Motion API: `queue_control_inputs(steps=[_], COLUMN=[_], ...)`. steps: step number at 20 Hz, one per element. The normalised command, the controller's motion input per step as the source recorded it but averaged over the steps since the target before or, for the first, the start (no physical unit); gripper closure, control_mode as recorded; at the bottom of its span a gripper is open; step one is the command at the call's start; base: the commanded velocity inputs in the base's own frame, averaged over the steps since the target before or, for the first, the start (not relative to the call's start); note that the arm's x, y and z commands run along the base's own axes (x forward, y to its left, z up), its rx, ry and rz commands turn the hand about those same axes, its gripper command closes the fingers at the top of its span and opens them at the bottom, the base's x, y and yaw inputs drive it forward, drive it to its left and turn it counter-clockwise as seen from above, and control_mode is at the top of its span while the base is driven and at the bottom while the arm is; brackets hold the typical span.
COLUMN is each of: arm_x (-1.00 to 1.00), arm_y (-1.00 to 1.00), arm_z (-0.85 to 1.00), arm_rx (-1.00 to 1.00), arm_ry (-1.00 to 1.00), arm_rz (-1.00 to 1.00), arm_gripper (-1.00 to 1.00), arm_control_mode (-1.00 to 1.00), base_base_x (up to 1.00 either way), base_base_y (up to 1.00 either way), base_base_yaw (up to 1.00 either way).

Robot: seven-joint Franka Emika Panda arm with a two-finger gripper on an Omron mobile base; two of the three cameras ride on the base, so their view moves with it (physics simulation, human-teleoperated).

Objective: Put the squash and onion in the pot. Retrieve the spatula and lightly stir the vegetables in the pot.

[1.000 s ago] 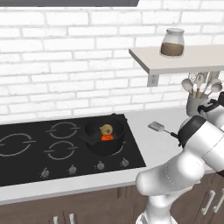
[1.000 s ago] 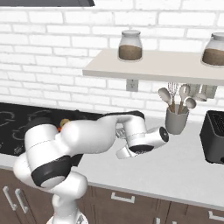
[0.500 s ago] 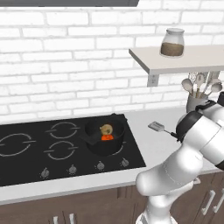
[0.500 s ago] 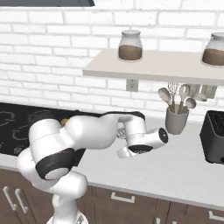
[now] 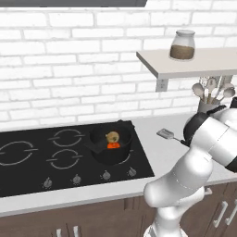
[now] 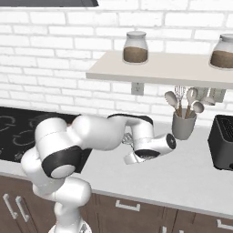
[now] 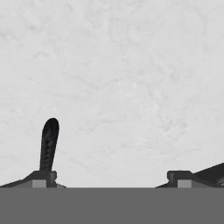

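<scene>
my gripper [image 7: 111, 175] is spread wide over the bare table [image 7: 131, 78]; at centre frame the squash [image 5: 112, 145] and onion [image 5: 111, 137] sit in the pot [image 5: 110, 148], spatula [image 5: 165, 134] centre right.

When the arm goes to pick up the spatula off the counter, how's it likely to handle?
The spatula looks thin and lies flat on the counter, so getting the jaws under it may be awkward, and it could slide if nudged. It seems small, so probably light. Its flat head and narrow handle suggest it won't roll, though it might pivot if gripped off-centre.
</scene>
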Motion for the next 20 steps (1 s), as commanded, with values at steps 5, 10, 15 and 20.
queue_control_inputs(steps=[5,10,15,20], arm_x=[0.0,0.04,0.07,0.16], arm_y=[-0.01,0.0,0.0,0.0], arm_z=[-0.18,-0.14,-0.13,-0.07], arm_rx=[0.0,0.0,0.0,0.0], arm_ry=[0.0,0.0,0.0,0.0], arm_rz=[0.0,0.0,0.0,0.0], arm_gripper=[-1.0,-1.0,-1.0,-1.0], arm_control_mode=[-1.0,-1.0,-1.0,-1.0], base_base_x=[0.0,0.0,0.0,0.0], base_base_y=[0.0,0.0,0.0,0.0], base_base_yaw=[0.0,0.0,0.0,0.0])
